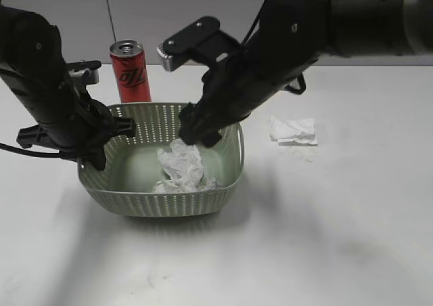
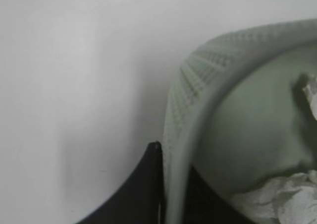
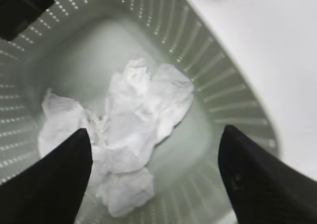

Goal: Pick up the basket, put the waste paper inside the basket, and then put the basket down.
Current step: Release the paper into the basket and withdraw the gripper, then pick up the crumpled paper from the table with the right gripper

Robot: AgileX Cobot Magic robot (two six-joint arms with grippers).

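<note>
inside basket (image 1: 162, 184), two wads (image 1: 183, 167), one outside (image 1: 293, 130)

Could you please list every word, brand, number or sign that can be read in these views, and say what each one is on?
"Z" with smaller strokes beside it: black stylised lettering running up the side of the red drink can behind the basket; only that letter is plain, the rest is too small to read.
Nothing else carries readable text: none shows on the basket, the waste paper or either arm.
</note>
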